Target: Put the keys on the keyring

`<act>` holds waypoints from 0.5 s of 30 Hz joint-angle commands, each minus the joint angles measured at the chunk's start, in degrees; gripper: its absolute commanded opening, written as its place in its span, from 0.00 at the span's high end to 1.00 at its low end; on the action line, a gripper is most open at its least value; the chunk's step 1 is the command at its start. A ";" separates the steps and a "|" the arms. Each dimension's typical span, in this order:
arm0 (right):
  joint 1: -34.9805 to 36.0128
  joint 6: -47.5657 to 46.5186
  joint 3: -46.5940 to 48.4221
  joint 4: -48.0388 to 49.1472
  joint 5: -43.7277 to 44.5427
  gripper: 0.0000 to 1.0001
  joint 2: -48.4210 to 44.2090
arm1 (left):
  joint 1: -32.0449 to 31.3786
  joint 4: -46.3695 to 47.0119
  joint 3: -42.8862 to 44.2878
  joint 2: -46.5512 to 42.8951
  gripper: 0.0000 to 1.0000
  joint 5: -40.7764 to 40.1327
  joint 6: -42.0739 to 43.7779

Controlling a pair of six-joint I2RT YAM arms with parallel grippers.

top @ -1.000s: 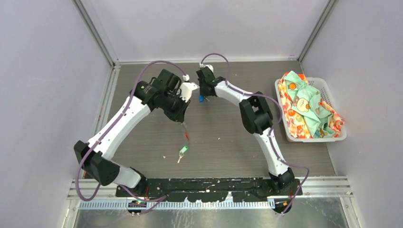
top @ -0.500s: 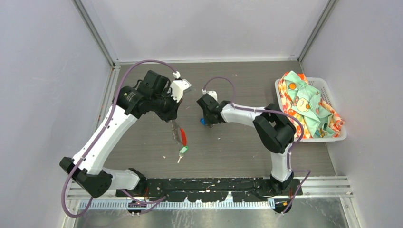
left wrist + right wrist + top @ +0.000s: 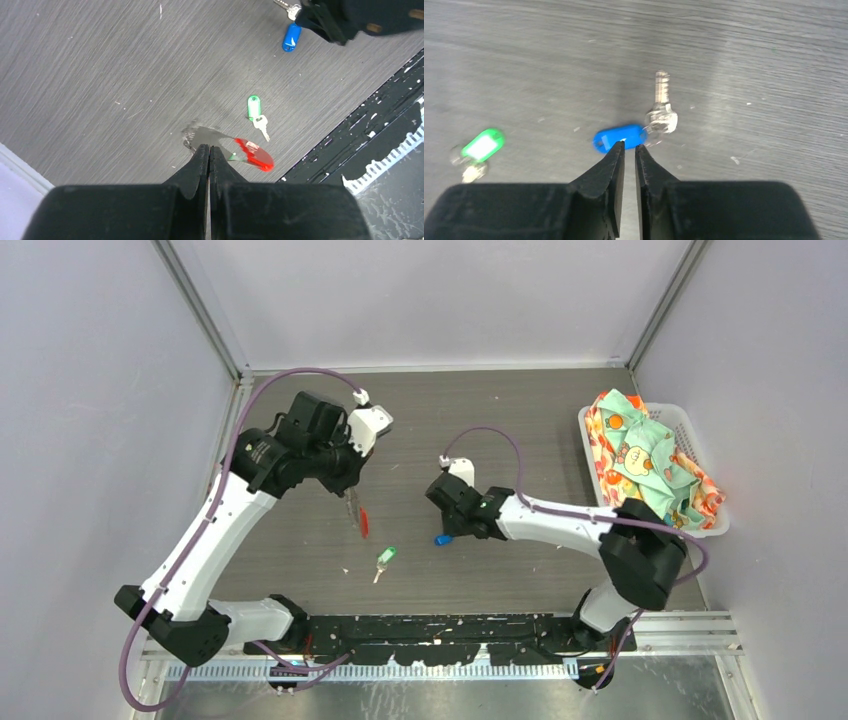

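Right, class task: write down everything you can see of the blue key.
The blue key has a glossy oblong blue plastic tag joined by a small ring to a short silver metal key, blade pointing away from the right pincer. The pincer's nearly closed tips meet the tag's near edge, apparently pinching it over the grey table.

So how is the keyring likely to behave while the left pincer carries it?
Probably floppy: the keyring dangles from the shut tips of the left pincer, its red end free. It will likely swing when moved, since its chain shows only as a grey blur in the wrist view. It seems light, as a thin tip pinch holds it.
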 commanded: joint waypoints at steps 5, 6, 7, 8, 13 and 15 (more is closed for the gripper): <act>11.03 1.49 -0.10 18.34 -5.01 0.69 -3.61 | 1.99 1.49 2.52 -0.56 1.00 -5.36 2.09; 11.37 0.87 0.35 19.78 -7.55 0.70 -2.02 | 3.04 1.36 2.87 -0.60 1.00 -5.39 2.57; 11.56 0.97 0.36 21.78 -11.35 0.71 -0.50 | 3.87 1.17 3.18 -0.60 1.00 -5.36 2.85; 11.58 1.15 -0.26 25.27 -14.61 0.71 0.66 | 4.80 0.90 3.59 -0.72 1.00 -5.39 2.98; 11.99 4.46 -3.44 41.02 -25.14 0.76 5.92 | 6.34 -0.81 4.38 -1.56 1.00 -7.30 4.13; 12.32 5.00 -3.31 43.47 -25.40 0.76 8.25 | 6.42 -1.12 4.06 -2.42 1.00 -7.98 4.40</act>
